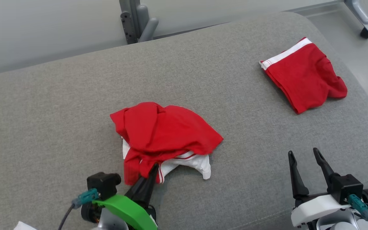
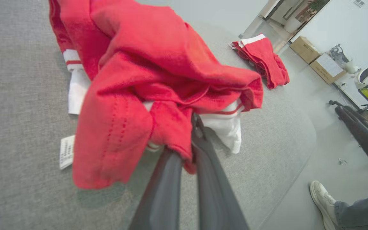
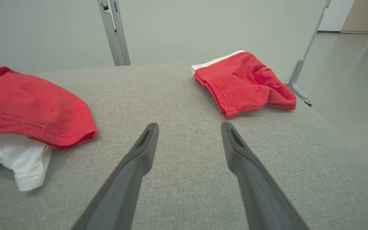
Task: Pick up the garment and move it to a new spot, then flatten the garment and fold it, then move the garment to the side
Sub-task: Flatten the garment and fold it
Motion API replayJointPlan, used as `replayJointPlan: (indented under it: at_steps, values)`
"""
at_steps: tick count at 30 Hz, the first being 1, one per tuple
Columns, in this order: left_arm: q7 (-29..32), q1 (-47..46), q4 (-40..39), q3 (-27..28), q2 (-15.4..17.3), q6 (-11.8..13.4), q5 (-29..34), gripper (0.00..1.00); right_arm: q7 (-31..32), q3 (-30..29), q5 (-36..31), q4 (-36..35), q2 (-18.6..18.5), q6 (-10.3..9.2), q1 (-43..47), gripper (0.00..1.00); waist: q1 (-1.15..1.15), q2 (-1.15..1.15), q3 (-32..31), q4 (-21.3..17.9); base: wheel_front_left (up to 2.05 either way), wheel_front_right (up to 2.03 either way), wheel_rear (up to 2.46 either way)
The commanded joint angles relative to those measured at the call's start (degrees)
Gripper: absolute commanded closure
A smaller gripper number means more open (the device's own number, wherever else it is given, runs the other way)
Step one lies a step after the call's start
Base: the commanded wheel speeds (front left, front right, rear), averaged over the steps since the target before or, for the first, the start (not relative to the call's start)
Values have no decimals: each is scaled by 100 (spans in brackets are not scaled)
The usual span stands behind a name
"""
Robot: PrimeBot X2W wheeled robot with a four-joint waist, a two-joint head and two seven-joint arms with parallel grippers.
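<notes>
Now, garment [image 1: 166,134]: crumpled red-and-white heap near the middle of the grey cushioned surface [image 1: 59,111], towards the robot's left.
Left gripper [image 1: 150,175]: fingers pinched together on a red fold at the heap's near edge; in the left wrist view, cloth sits between the tips.
Right gripper [image 1: 303,155]: jaws spread wide, empty, hovering over bare cushion well apart from the heap.
Second red garment [image 1: 305,75]: folded, far right, well apart.
Handling (judgement): light, limp, no stiffness; likely to drape and trail when lifted, and the layers may slide apart.
Where to hold (judgement): a thin pinch risks unfurling; a stitched hem or the white trim should hold more firmly; flattening probably needs two corners.
</notes>
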Motion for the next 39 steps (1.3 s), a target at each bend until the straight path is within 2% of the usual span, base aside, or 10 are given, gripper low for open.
replayJointPlan:
  at_steps: [1,6,12,18,24,29,36,39]
  values:
    - [57,-91,-177,-18,63,-15,-71,100,-18,18,22,11,0,-8,38,0,0,24,-123,129,0,0,0]
    - [605,-341,-1540,169,349,-15,-664,100,-18,139,103,42,-2,-9,59,0,0,24,-294,312,0,0,0]
    - [1291,-1076,-2455,847,708,288,-1245,100,-18,284,175,98,-4,-9,-18,0,0,24,-456,329,0,0,0]
    - [1937,-1779,-2824,1492,1237,700,-1464,100,-18,261,239,131,-3,-9,35,0,0,24,-533,191,0,0,0]
    - [2355,-2467,-2676,1845,1574,867,-1661,100,-18,308,336,187,-2,-9,62,0,0,24,-557,9,0,0,0]
    - [2559,-2874,-2598,1749,1446,903,-1869,100,-18,324,382,202,-2,-9,-2,0,0,24,-530,-135,0,0,0]
    - [2570,-2991,-2469,1338,1135,880,-1793,100,-18,317,419,192,-1,-9,-56,0,0,24,-458,-274,0,0,0]
    - [2487,-2911,-2269,1019,866,861,-1720,100,-18,312,438,195,-1,-9,-73,0,0,24,-406,-314,0,0,0]
